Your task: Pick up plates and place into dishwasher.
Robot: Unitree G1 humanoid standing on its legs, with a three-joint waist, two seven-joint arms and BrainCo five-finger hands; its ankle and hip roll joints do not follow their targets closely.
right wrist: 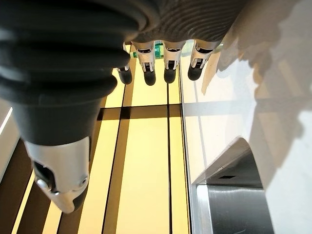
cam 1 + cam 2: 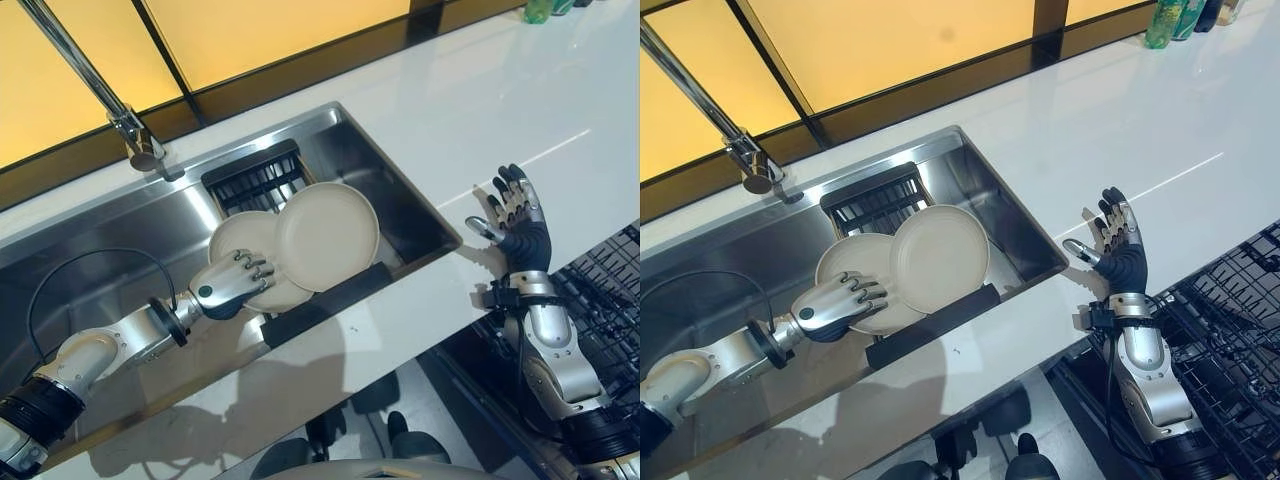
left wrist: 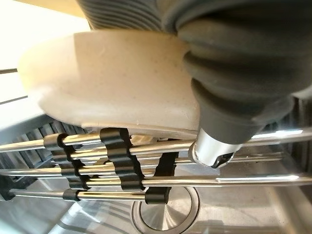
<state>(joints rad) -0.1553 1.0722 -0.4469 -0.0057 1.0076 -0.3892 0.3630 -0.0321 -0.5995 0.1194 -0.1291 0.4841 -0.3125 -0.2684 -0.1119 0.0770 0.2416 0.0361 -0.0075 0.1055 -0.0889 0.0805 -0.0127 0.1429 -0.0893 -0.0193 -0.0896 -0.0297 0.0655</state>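
the white table (image 2: 520, 90) runs round a steel sink (image 2: 120, 240), and the dishwasher rack (image 2: 1240, 300) at the robot's right looks to hold no plates, so the task seems barely begun (both plates are yet to be moved). two cream plates overlap, leaning on a black sink rack (image 2: 255, 175): the front plate (image 2: 330, 235), round, plain, matte, and the rear plate (image 2: 240, 240). the left hand (image 2: 232, 283) curls its fingers on the rear plate's rim. the right hand (image 2: 515, 215) hovers above the table, fingers spread, holding nothing.
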